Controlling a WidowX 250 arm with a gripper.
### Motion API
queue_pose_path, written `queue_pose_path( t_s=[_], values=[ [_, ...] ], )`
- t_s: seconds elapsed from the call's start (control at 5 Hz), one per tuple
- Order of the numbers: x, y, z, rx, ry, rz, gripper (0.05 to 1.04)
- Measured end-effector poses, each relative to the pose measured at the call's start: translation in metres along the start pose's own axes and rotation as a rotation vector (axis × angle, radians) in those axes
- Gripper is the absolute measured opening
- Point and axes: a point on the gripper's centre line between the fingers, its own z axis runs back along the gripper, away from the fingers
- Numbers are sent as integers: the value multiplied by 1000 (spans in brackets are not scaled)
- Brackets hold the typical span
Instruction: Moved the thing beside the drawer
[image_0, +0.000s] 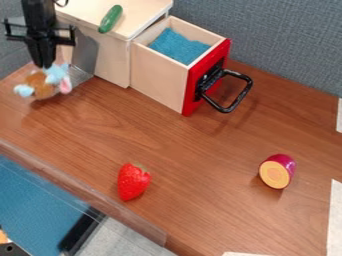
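At the upper left the gripper (45, 64) points down, its fingers close together and shut on the top of a small plush toy (42, 84) in brown, light blue and pink. The toy is at the left of the wooden drawer cabinet (110, 60), near its front left corner, with a shadow on the table beneath it. The drawer (159, 75) stands open to the right of the cabinet, with a red front, a black handle and blue lining inside.
A green cucumber (110, 19) lies on top of the cabinet. On the wooden table (194, 150) are a strawberry (133, 181) near the front edge and a cut purple vegetable (277, 171) at the right. A clear rail (80, 192) runs along the front left edge.
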Motion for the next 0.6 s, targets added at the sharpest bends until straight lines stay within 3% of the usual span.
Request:
queue_pose_path(
  t_s=[0.2,0.4,0.6],
  values=[
    [-2,5,1,5,7,52,251],
    [-6,7,2,13,17,51,518],
    [-9,6,27,-14,-37,17,821]
  ],
)
